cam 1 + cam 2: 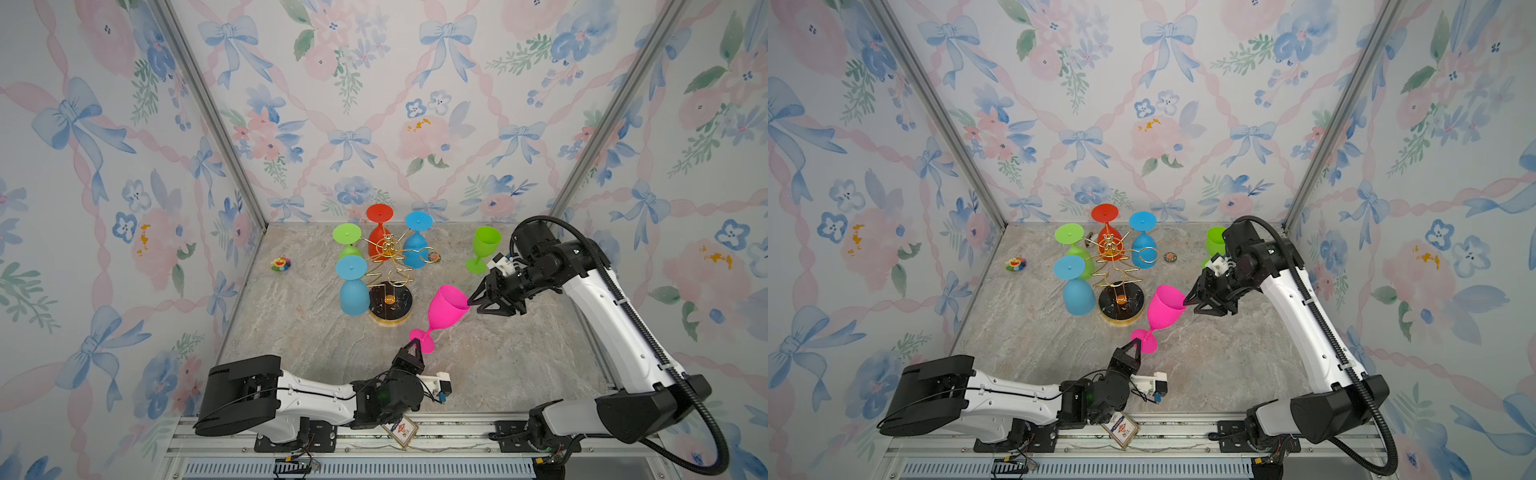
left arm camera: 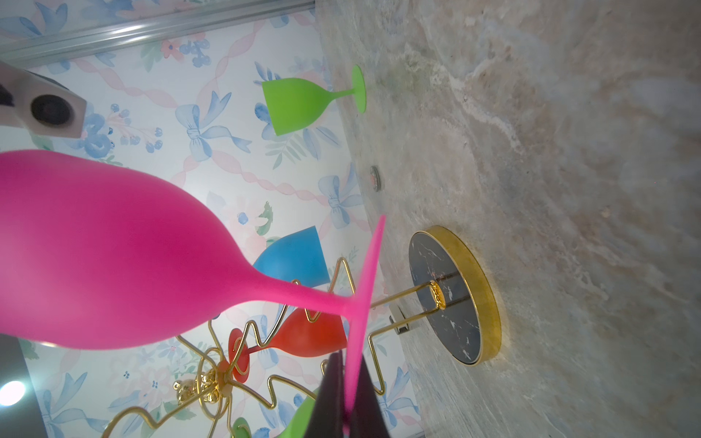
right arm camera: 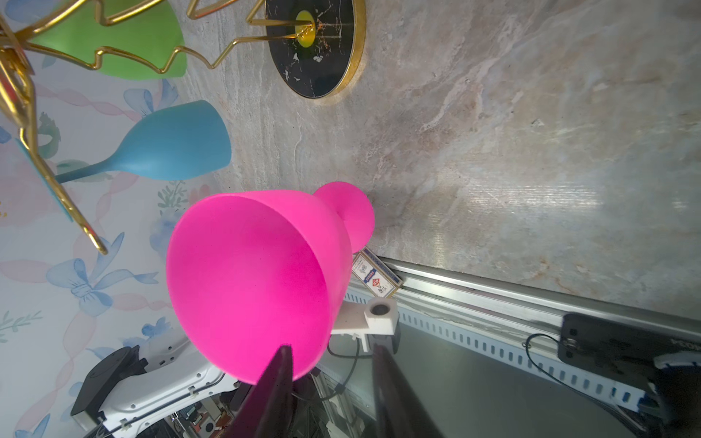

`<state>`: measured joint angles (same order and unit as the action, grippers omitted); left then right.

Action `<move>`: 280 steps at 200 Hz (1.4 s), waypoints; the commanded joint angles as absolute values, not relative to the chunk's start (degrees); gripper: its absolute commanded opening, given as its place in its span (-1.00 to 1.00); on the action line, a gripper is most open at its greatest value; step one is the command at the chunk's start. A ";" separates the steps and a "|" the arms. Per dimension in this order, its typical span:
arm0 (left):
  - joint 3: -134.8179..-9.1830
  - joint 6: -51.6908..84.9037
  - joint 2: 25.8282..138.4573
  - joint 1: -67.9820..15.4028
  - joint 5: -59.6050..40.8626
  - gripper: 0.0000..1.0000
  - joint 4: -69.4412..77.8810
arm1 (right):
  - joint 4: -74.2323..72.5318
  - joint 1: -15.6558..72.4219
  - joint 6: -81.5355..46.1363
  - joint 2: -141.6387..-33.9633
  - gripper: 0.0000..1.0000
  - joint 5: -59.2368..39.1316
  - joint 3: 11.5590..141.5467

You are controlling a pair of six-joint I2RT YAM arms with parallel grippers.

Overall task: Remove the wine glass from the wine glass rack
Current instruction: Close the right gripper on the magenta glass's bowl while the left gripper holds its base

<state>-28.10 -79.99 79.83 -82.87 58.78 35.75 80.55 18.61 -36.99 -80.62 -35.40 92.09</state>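
Observation:
A pink wine glass (image 1: 446, 307) (image 1: 1165, 307) hangs tilted in the air to the right of the gold wire wine glass rack (image 1: 388, 266) (image 1: 1113, 266), clear of its arms. My left gripper (image 1: 415, 345) (image 2: 351, 398) is shut on the edge of the glass's flat foot (image 2: 364, 288). My right gripper (image 1: 471, 303) (image 3: 332, 347) is open at the bowl's rim (image 3: 246, 284). One of its fingers (image 3: 278, 371) lies inside the bowl and the other stands outside, apart from the wall.
Several glasses, green, red and blue, hang upside down from the rack, whose black gold-rimmed base (image 1: 390, 307) stands just left of the pink bowl. A green glass (image 1: 484, 249) stands upright at the back right. A small toy (image 1: 280, 263), a round disc (image 1: 433, 257) and a card box (image 1: 401, 430) lie around.

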 commanded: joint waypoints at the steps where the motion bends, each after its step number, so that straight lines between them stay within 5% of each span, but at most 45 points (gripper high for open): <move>1: -28.81 -81.34 81.11 -83.31 59.94 -1.00 38.98 | 80.51 19.42 -37.79 -79.58 -0.25 -36.48 89.96; 61: -28.81 -83.31 81.73 -83.28 60.21 -1.00 41.26 | 80.53 19.41 -38.08 -80.20 -0.33 -37.17 89.39; 215: -30.77 -84.77 85.71 -83.30 63.81 -1.00 42.34 | 80.86 18.44 -37.97 -80.51 -0.94 -39.45 85.33; 280: -29.89 -85.21 84.47 -83.23 63.84 -0.72 42.30 | 80.49 17.28 -37.81 -79.37 -1.00 -39.26 84.66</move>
